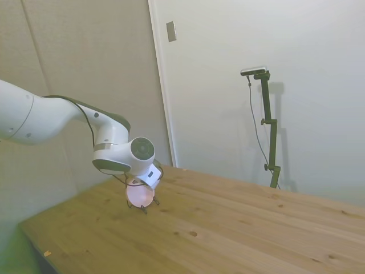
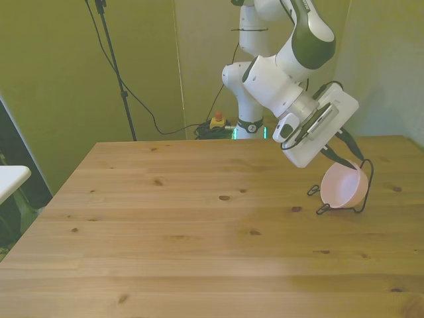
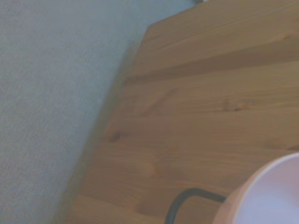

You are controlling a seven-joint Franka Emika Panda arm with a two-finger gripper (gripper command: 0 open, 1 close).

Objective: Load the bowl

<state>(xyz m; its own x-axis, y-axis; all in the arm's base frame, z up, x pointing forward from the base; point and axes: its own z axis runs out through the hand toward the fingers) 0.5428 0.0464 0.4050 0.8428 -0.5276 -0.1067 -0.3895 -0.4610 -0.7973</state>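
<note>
Bowl (image 2: 342, 185) is sitting tilted in the black wire rack (image 2: 362, 193) nr the tabletop's (image 2: 199, 225) edge, gripper (image 2: 349, 154) open at its rim; I'm releasing it, next prob. backing away w/o tipping.

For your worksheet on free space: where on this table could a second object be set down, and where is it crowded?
Nearly the whole table is bare, from the front view's left edge across the middle and near side. The only crowded spot is by the front view's right edge, where the open gripper is at the bowl in a wire rack.
</note>
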